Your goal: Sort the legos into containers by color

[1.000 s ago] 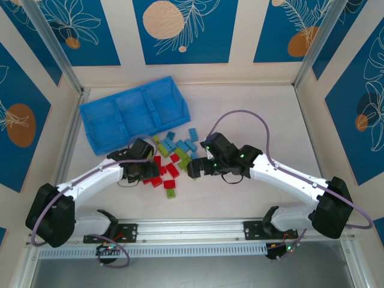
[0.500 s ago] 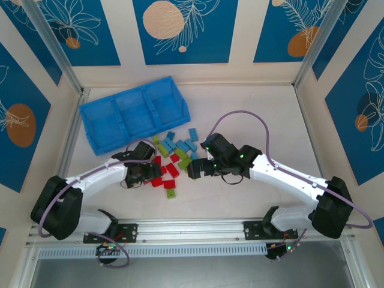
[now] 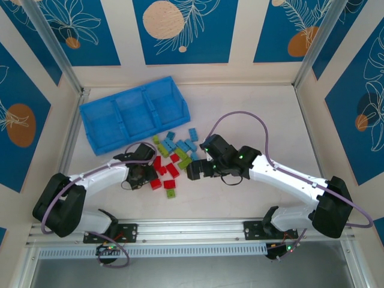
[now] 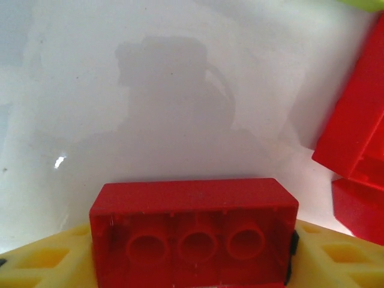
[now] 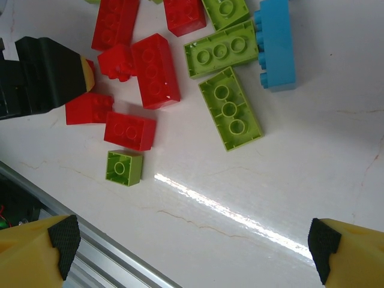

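The legos (image 3: 174, 153) lie in a loose heap of red, light blue and yellow-green bricks at mid-table. My left gripper (image 3: 144, 178) is low at the heap's left edge. In the left wrist view it (image 4: 195, 252) is closing on a red lego (image 4: 195, 210) that fills the gap between the yellow fingers, hollow underside toward the camera. My right gripper (image 3: 193, 171) hovers open at the heap's right side. Its fingers (image 5: 63, 240) stand wide over bare table, nothing between them. The blue bin of containers (image 3: 87, 123) sits at the back left.
In the right wrist view, red bricks (image 5: 156, 70), green bricks (image 5: 230, 108), a blue brick (image 5: 276, 42) and a small green one (image 5: 124, 167) lie beyond the fingers. The left gripper's black body (image 5: 42, 75) is at the left. The metal rail (image 3: 192, 231) runs along the near edge.
The left gripper has shifted slightly toward the near edge and its jaws have come in around a red lego. The right arm has hardly moved.
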You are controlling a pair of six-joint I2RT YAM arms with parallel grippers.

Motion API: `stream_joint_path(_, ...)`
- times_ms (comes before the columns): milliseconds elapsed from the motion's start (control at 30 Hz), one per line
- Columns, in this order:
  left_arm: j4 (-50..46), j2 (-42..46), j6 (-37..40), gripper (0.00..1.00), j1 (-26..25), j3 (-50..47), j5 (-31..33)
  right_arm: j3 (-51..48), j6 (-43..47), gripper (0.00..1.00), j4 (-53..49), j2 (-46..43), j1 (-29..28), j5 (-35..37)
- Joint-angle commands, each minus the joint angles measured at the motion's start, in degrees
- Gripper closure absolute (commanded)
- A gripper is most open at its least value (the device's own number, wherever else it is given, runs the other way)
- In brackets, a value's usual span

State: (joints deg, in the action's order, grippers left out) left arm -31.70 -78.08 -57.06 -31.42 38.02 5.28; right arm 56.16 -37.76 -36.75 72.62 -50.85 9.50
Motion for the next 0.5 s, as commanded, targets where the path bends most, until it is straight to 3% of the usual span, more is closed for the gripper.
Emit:
stream_joint_path(0,-1.23,-0.56,-0.14,0.44,-0.13,0.83,1.84,1.63,-1.00,0.00,-1.51,0.34,-0.97,1.12)
stream_joint_path(133,-6.56,4.88,1.34,0.51,-0.09,4.83,5.27,2.11,-1.26,0.00,-2.61,-0.56,-1.83,2.21)
stream_joint_path(267,-11.31,13.43,4.57,0.52,1.58,11.14,14.56,1.77,-1.53,0.00,-1.42,-2.40,-2.15,3.22)
stream_joint_path(367,-7.86,14.79,8.24,0.52,9.38,15.01,15.29,1.41,-1.35,0.00,-0.15,-3.42,-1.99,4.37)
stream_joint_path(467,-3.35,10.31,9.71,0.53,18.59,19.48,15.19,1.66,-0.95,0.00,0.01,-3.79,-1.93,5.33)
